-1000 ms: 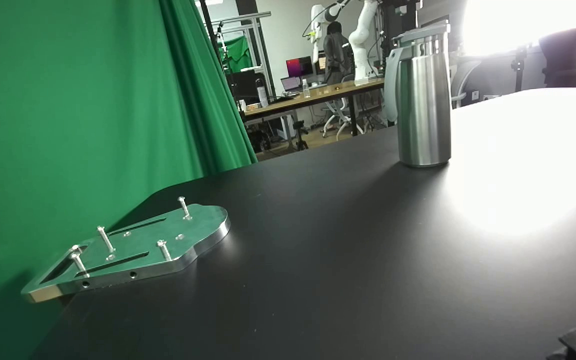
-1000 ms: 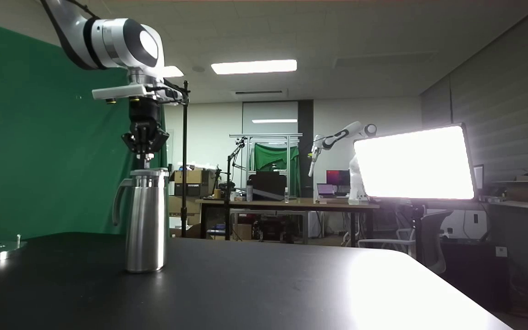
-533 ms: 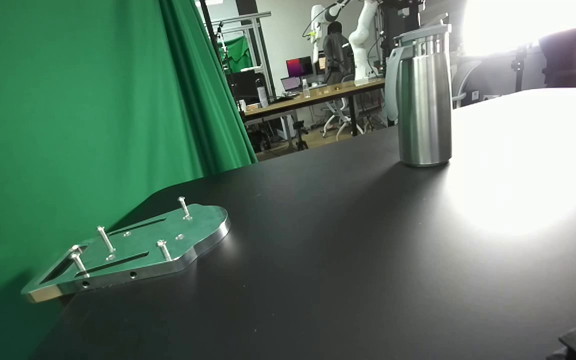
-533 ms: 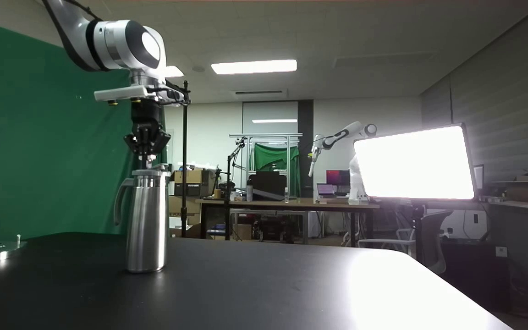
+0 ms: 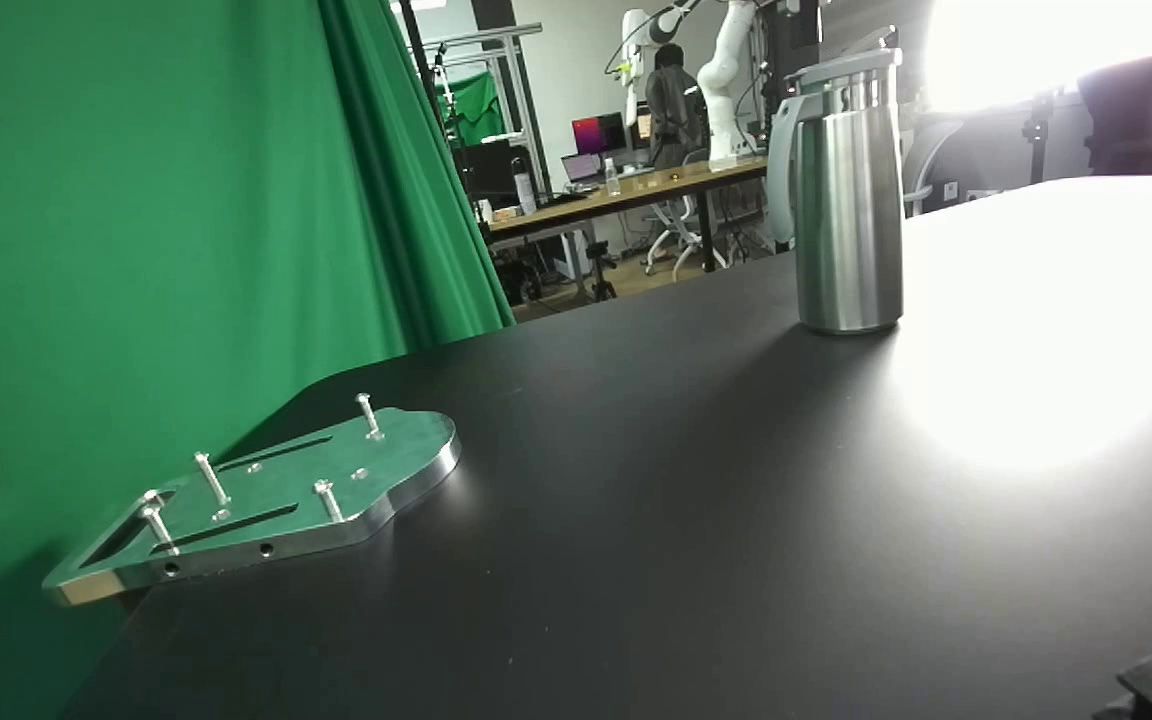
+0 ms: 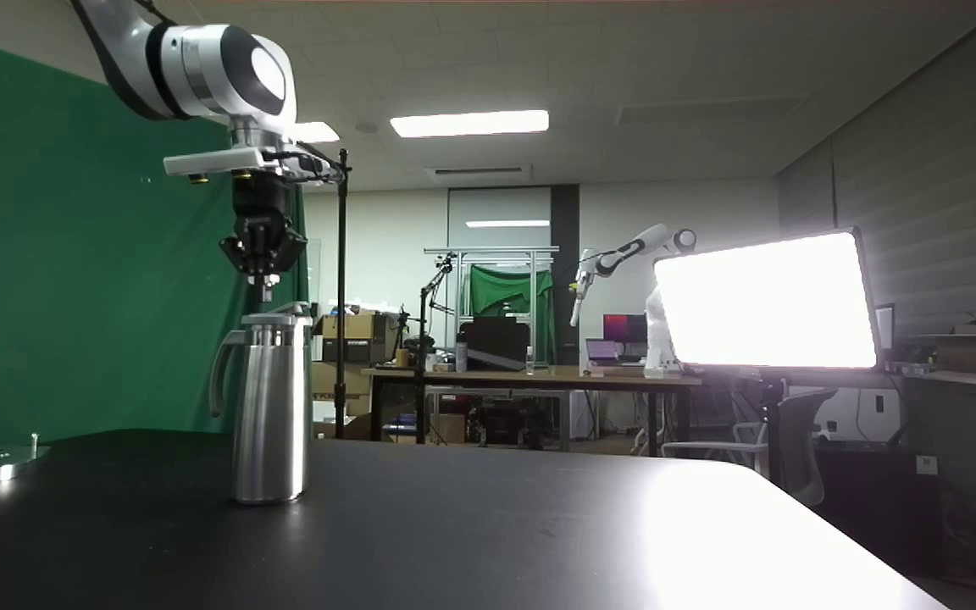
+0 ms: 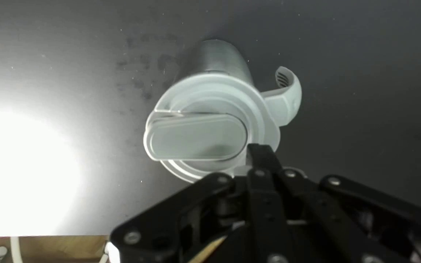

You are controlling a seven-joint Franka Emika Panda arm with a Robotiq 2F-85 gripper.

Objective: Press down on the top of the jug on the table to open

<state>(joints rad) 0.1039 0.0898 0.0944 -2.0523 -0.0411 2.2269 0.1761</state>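
Now the hand (image 6: 265, 295), fingers (image 7: 261, 155) pressed together, hangs above the jug (image 6: 270, 415) on the tabletop (image 6: 471, 534).
Only the wrist view shows the lid flap (image 7: 197, 138) full-face; it's raised, unlike a second ago.

The arm (image 6: 200, 72) angles down from the top edge of an exterior view, its wrist (image 6: 254, 135) vertical, the black gripper (image 6: 265, 295) pointing down, fingers (image 7: 261, 159) together
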